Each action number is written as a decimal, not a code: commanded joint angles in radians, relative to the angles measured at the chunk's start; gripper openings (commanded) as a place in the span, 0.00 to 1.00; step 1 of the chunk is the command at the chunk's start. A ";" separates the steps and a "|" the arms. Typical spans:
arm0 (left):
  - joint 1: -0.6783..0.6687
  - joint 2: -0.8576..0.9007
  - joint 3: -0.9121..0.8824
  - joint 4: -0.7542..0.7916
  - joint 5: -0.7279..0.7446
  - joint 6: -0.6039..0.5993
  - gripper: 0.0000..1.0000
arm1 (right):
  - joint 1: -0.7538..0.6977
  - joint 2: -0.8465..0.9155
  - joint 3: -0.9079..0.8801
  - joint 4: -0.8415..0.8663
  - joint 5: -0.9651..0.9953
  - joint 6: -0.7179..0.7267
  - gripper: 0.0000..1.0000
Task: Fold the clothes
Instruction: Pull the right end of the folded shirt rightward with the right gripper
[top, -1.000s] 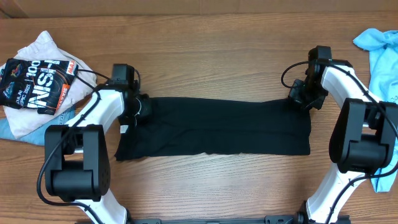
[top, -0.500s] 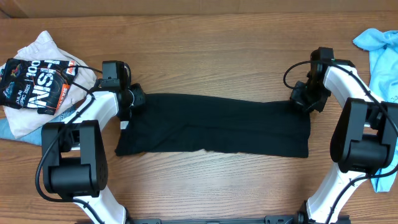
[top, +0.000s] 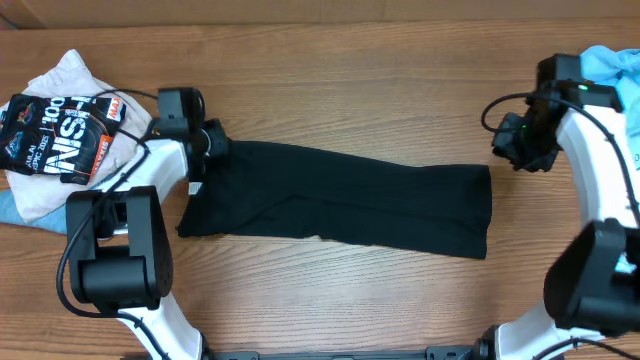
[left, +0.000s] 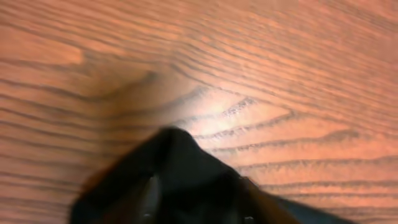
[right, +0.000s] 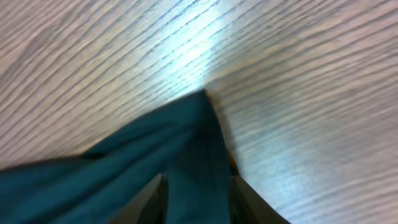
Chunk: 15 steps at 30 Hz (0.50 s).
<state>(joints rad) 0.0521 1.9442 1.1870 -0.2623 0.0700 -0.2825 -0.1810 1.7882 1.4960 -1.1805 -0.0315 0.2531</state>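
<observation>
The black shirt (top: 340, 205) lies in a long strip across the middle of the table (top: 330, 80). It is already folded thin. It now slants, high on the left and low on the right.

The left claw (top: 210, 142) is at the shirt's upper left corner. A moment ago it was lower and more to the right. It has moved up and left, and the corner came along with it. In its own camera, black cloth is heaped by the fingers, but I can still see their tips. Since the corner followed it, I think this claw was closed on the shirt, but it is now opening.

The right claw (top: 518, 150) has moved too, off toward the right side of the frame. The shirt's right edge did not go with it. That edge slid a bit left. The claw now sits just beside the upper right corner. In its own camera the fingers (right: 151, 196) stand a little apart, with cloth showing in the gap. I cannot tell if they are pinching it.

So the strip is not being pulled flat from both ends. It has been dragged left and turned. It likely still needs folding end to end. I think the right claw needs a sure hold on its corner first, or the shirt could bunch up.
</observation>
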 joint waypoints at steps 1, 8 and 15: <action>0.015 0.008 0.143 -0.114 -0.021 0.029 0.53 | -0.032 0.003 -0.010 -0.011 -0.061 -0.074 0.36; 0.016 0.004 0.328 -0.481 0.012 0.035 0.63 | -0.128 0.003 -0.093 0.013 -0.158 -0.131 0.37; 0.001 0.005 0.353 -0.708 0.115 0.016 0.67 | -0.169 0.003 -0.237 0.080 -0.219 -0.209 0.46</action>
<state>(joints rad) 0.0650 1.9469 1.5173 -0.9188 0.1246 -0.2588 -0.3489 1.7905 1.3170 -1.1202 -0.1932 0.1001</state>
